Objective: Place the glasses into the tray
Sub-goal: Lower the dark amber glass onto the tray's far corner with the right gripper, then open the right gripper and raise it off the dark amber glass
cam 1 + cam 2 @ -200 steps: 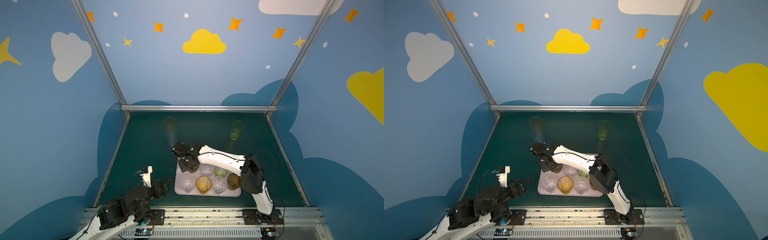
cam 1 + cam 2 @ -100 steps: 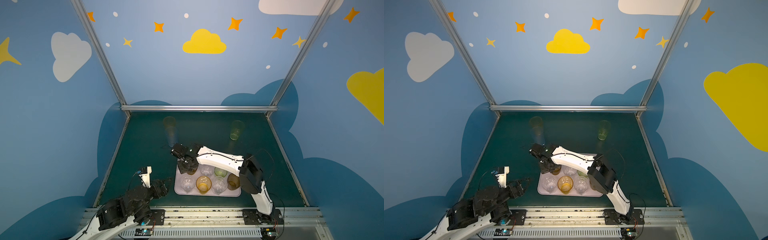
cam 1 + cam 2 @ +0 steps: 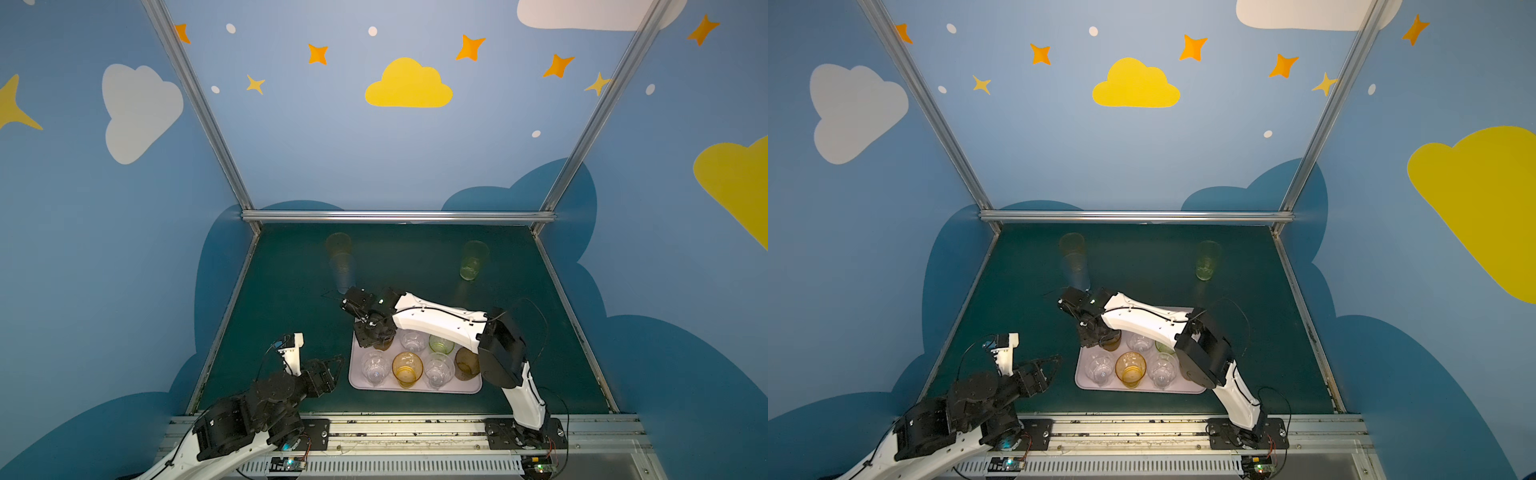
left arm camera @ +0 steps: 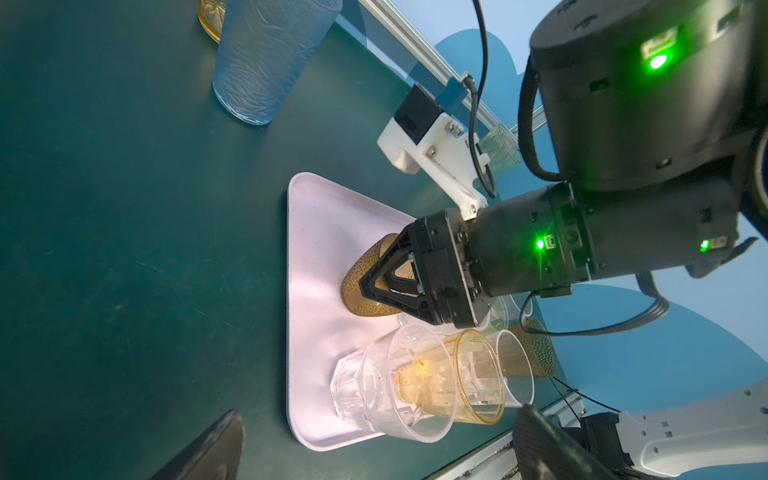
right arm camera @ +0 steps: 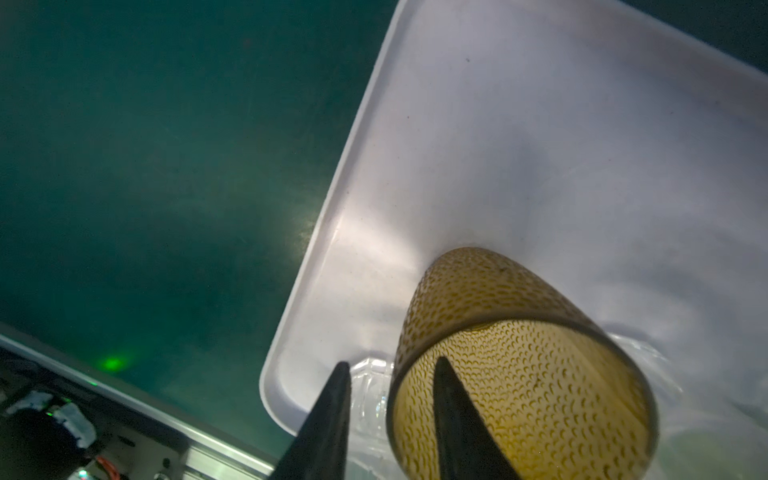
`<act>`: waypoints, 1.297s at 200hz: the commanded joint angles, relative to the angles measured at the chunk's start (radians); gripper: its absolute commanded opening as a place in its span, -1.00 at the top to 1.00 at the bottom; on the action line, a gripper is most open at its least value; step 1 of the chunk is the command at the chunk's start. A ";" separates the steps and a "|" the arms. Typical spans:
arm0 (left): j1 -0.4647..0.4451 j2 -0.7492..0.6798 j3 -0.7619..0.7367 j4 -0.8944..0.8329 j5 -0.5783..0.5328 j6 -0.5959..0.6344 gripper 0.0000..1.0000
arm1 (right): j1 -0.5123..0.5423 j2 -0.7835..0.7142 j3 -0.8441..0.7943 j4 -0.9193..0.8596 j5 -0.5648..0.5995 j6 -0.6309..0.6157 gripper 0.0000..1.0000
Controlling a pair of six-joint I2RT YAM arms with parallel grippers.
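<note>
Though the dark green tabletop filled most of the floor, the work had gathered on the flat pale lilac rectangular tray. Beyond the tray's far edge three tall glasses stood on the tabletop, not yet moved. A tall orange see-through tumbler and a tall pale blue textured tumbler stood off its far left corner, and a tall green see-through tumbler off its far right.

Inside the tray I counted seven short ones. Along the near edge were a clear faceted tumbler, an amber tumbler, a second clear tumbler and a brown dotted tumbler. Along the far edge were a brown dotted tumbler, a third clear tumbler and a short green tumbler. My arm may have hidden more.

I judged the job roughly two thirds done. My right pincer was released, with one finger either side of the brown dotted tumbler's wall and neither touching it. That tumbler stood upright in the tray's far left corner. My left pincer hung spread and empty, just left of the tray.
</note>
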 commanded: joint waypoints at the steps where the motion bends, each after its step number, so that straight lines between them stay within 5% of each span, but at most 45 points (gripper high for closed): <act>1: -0.002 -0.014 0.008 -0.026 -0.022 -0.001 -1.00 | 0.005 -0.017 0.015 -0.014 0.011 -0.001 0.12; 47: -0.003 -0.014 0.010 -0.025 -0.013 -0.002 -1.00 | 0.002 -0.054 0.091 -0.068 0.041 0.002 -0.40; 83: -0.007 -0.014 0.017 -0.012 -0.004 0.017 -1.00 | 0.003 -0.114 0.106 -0.088 0.101 0.027 -0.58; 188: -0.006 -0.012 0.051 -0.006 -0.093 0.079 -1.00 | -0.020 -0.284 0.075 -0.065 0.148 0.033 -0.65; 259: -0.007 0.111 0.174 0.007 -0.355 0.112 -1.00 | -0.029 -0.640 -0.339 0.177 0.077 0.040 -0.65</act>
